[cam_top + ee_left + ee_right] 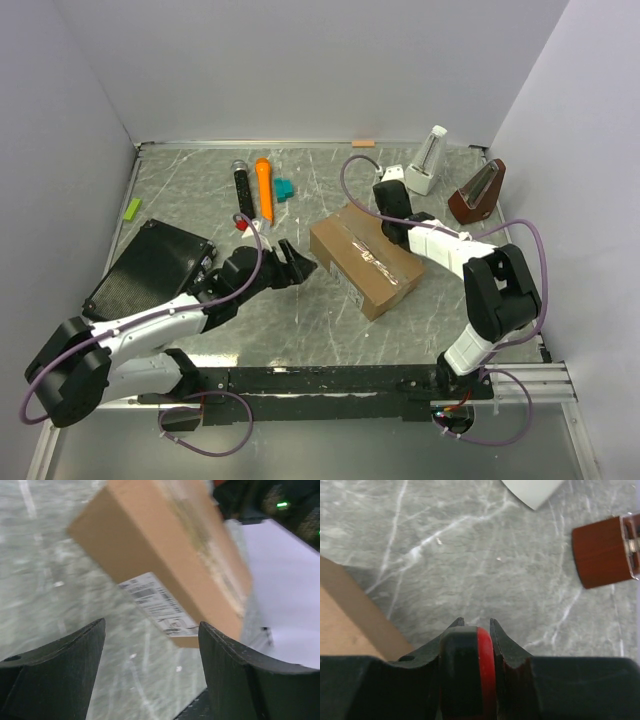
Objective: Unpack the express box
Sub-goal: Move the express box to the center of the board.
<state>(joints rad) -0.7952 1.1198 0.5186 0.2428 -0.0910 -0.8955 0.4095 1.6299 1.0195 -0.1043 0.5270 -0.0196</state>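
The express box (365, 258), a brown carton with clear tape along its closed top seam, lies at the table's middle. A white shipping label (157, 602) shows on its near side (165, 555). My left gripper (298, 264) hovers just left of the box, open, with only tabletop between its fingers (152, 645). My right gripper (390, 200) is at the box's far right corner. It is shut on a black-and-red tool (470, 665) wedged between its fingers (476, 622). An edge of the box (345, 625) shows at the left of the right wrist view.
A flat black ribbed case (150, 265) lies at the left. Behind it are a black stick (241, 185), an orange tool (264, 185), a teal piece (284, 188) and a green piece (132, 208). At the back right stand a white metronome (428, 160) and a brown one (478, 192).
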